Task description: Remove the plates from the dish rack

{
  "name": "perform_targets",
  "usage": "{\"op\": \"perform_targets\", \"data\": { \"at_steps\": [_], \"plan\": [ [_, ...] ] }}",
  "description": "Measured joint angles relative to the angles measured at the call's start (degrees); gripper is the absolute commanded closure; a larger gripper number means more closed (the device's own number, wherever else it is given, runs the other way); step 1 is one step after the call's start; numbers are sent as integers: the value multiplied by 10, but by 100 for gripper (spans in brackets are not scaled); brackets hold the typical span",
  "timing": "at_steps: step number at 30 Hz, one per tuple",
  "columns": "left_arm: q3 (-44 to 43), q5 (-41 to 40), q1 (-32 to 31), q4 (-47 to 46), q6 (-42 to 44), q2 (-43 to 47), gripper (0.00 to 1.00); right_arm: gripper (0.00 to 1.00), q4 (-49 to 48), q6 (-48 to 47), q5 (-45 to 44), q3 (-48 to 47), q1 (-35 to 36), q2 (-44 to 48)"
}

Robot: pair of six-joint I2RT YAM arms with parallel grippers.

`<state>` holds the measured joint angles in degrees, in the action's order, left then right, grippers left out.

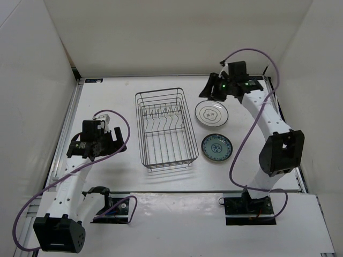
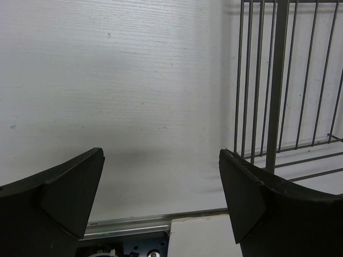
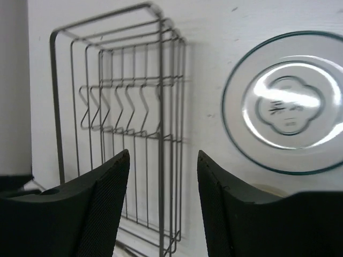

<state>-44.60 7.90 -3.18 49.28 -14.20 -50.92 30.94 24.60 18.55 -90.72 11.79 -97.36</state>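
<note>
The dark wire dish rack stands mid-table with no plate in it; its divider prongs are bare. The white plate with grey rings lies flat right of the rack, and the teal-blue plate lies in front of it. The cream-tan plate is not clearly in view; only a cream sliver shows by my right finger. My right gripper is open and empty above the table behind the white plate, beside the rack. My left gripper is open and empty left of the rack.
White walls close in the table on the left, back and right. A metal rail runs along the left edge. A raised white board and the arm bases sit at the near edge. Purple cables loop off both arms.
</note>
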Motion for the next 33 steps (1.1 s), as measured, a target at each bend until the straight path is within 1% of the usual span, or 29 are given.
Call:
{"op": "perform_targets", "data": {
  "at_steps": [4,10,14,17,18,20,21,24,26,33],
  "plan": [
    [0,0,0,0,0,0,1,43,5,-17,5,15,66,-8],
    [0,-2,0,0,0,-4,1,43,12,-28,-30,64,123,-46],
    [0,-2,0,0,0,-4,1,57,21,-28,-50,76,151,-66],
    [0,-2,0,0,0,-4,1,73,20,-20,-67,77,161,-74],
    [0,-2,0,0,0,-4,1,82,19,-16,-74,78,163,-75],
    [0,-2,0,0,0,-4,1,89,19,-2,-89,82,166,-75],
    [0,-2,0,0,1,-4,1,96,16,5,-94,85,167,-75],
    [0,-2,0,0,2,-4,1,97,5,17,-114,91,172,-70],
    [0,-2,0,0,2,-4,1,100,-1,21,-130,99,177,-64],
    [0,-2,0,0,2,-4,1,100,-7,38,-161,106,180,-58]
  ]
}}
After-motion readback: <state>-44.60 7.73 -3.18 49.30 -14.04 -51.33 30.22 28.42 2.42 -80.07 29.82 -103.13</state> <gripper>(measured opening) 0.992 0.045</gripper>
